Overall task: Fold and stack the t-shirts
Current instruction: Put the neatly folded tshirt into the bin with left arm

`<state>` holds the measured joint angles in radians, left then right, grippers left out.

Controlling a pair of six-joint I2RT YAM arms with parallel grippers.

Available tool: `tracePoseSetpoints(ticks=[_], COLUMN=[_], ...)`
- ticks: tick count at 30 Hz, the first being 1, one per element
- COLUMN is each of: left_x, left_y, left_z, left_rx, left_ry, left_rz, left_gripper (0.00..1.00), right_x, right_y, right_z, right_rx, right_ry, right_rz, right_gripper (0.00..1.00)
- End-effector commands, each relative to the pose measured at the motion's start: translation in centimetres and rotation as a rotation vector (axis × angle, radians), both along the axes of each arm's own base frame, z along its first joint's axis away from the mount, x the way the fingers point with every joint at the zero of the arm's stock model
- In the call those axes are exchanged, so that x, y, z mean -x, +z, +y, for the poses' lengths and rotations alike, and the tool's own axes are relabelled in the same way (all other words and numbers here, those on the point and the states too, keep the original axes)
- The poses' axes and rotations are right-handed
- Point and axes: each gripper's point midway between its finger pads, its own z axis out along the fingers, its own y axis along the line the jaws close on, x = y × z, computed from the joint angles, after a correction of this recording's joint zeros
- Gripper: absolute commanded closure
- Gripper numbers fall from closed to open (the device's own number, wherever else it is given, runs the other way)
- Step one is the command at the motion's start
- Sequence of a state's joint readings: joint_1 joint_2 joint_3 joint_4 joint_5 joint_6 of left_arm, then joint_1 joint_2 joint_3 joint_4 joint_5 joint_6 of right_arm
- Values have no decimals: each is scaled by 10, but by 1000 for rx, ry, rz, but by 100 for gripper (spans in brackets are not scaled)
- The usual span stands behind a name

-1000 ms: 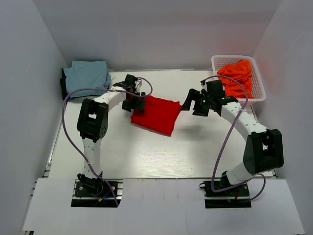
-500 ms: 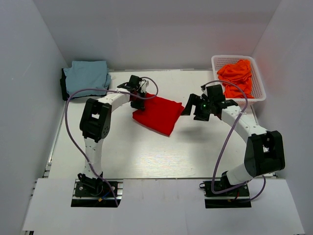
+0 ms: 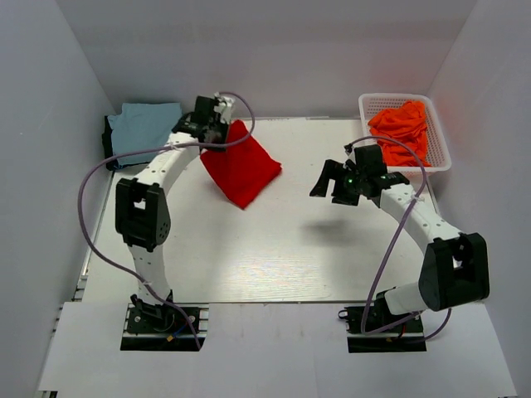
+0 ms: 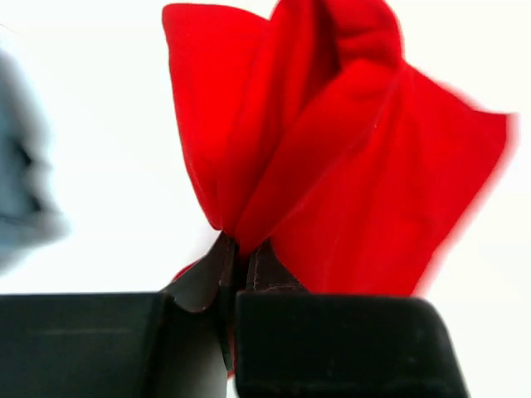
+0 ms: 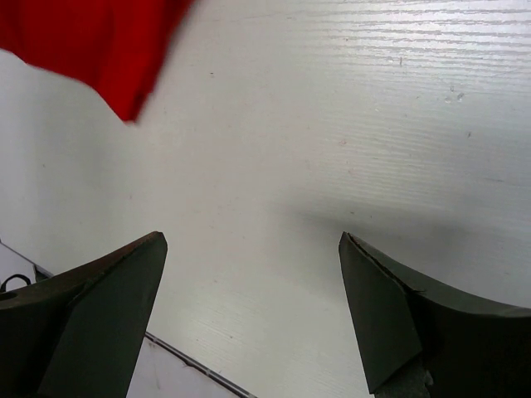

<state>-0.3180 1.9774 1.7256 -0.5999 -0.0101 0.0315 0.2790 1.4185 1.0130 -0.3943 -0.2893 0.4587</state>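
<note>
The bright red t-shirt hangs folded from my left gripper, lifted off the table at the back left. In the left wrist view the gripper is shut on a bunched edge of the red t-shirt. A folded light blue t-shirt lies at the far left, beside the lifted arm. Orange t-shirts fill the white basket at the back right. My right gripper hovers mid-table, right of the red t-shirt. It stands open over bare table with nothing between its fingers. A corner of the red t-shirt shows at that view's top left.
White walls enclose the table on three sides. A dark object sits under the blue t-shirt at the left wall. The table's edge strip shows below the right gripper's fingers.
My left gripper has shut on the red t-shirt's edge and raised it up and back toward the left. The shirt now hangs instead of lying flat. The right gripper barely moved.
</note>
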Motion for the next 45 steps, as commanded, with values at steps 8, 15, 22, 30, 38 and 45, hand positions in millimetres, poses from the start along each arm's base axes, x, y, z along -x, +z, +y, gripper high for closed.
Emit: tracePoseSetpoints(ticks=[8,15,22,30,38,45], left_x=[-48,-72,-102,-118,-108,-91], left_y=[155,183,177,153,140,135], left_z=[98,160,205,270,327,353], left_rx=[-73,-85,-71,-74,-72,-142], left_ry=[35,116,147,310,492,660], left_rz=[-336,-411,-468,-469,-480,-471], left_gripper=[100,100,100,100,100,55], right_x=[-1,-1,-5,-18,-26,-27], right_y=[49,64,61,53,46,48], right_z=[-12,-8,-5,2,14,15], right_rx=[34,6,7,-3,-37,-44], right_ry=[-9,2,11,23,41,46], right_rz=[-143,-154,-130,-90,-59,-62], right_gripper=[10,10,10,10,10,10])
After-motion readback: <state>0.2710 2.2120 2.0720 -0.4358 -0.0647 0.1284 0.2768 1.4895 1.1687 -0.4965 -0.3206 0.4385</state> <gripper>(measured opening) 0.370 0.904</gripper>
